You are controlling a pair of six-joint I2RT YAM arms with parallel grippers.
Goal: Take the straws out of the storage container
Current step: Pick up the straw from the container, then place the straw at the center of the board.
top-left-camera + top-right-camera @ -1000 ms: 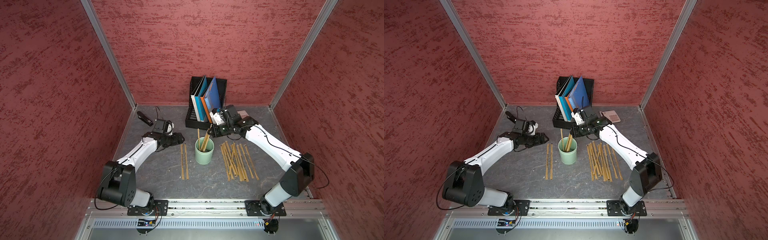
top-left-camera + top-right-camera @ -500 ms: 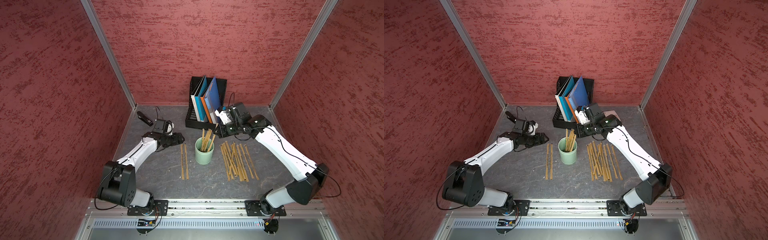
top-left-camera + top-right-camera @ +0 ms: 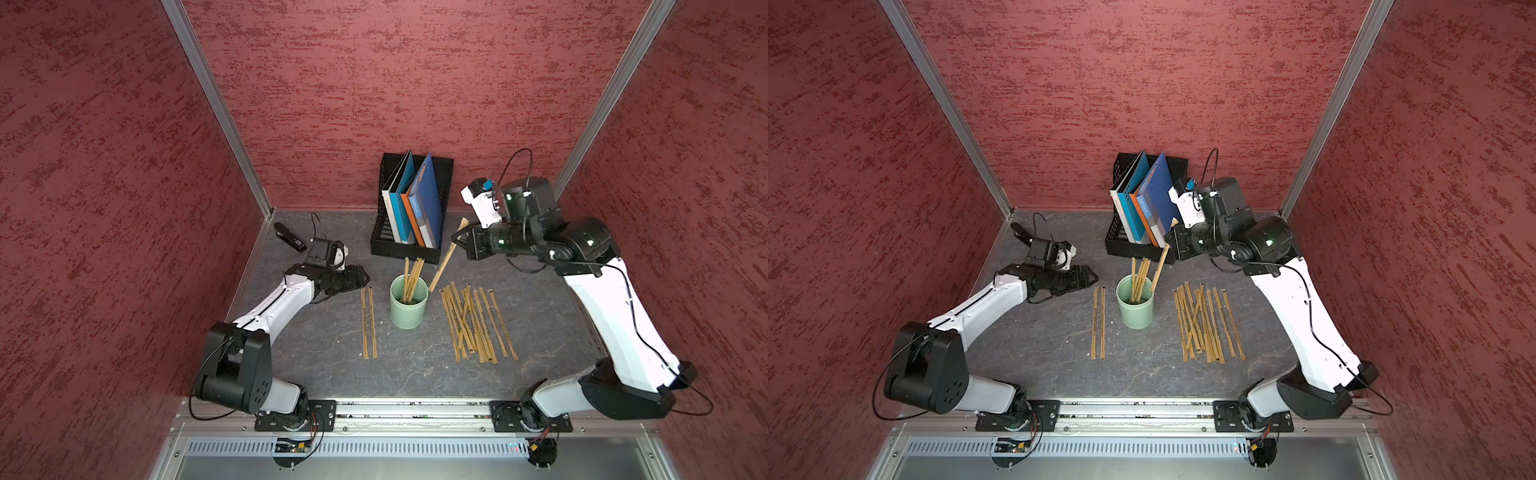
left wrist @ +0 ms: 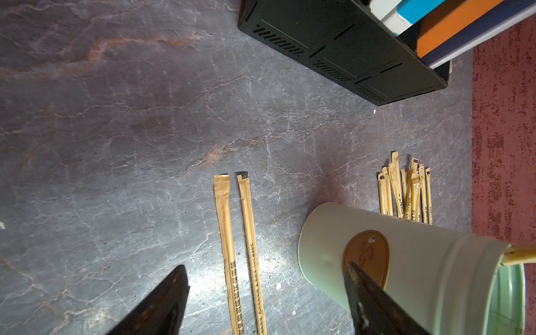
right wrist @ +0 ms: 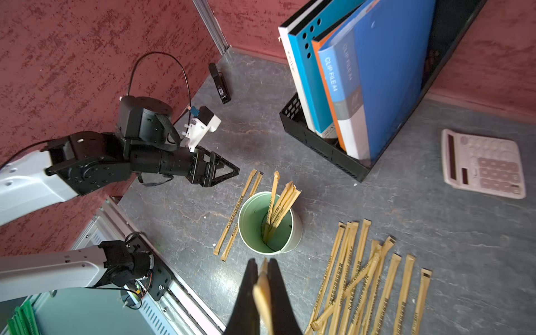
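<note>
The right gripper (image 3: 457,240) is clamped on one straw (image 3: 442,266), held tilted just beside the cup (image 3: 409,311). A few more straws (image 3: 412,276) stand inside. They look light, thin and bendy, so pinch gently near the top end. The left gripper (image 3: 360,279) hovers beside the cup, jaws apart.

Left end effector (image 3: 366,279) low, jaws apart; right end effector (image 3: 456,240) raised, jaws together

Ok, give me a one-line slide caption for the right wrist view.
Right gripper pinching one straw beside the green cup, a few straws inside it, loose straws lying on the table.
</note>
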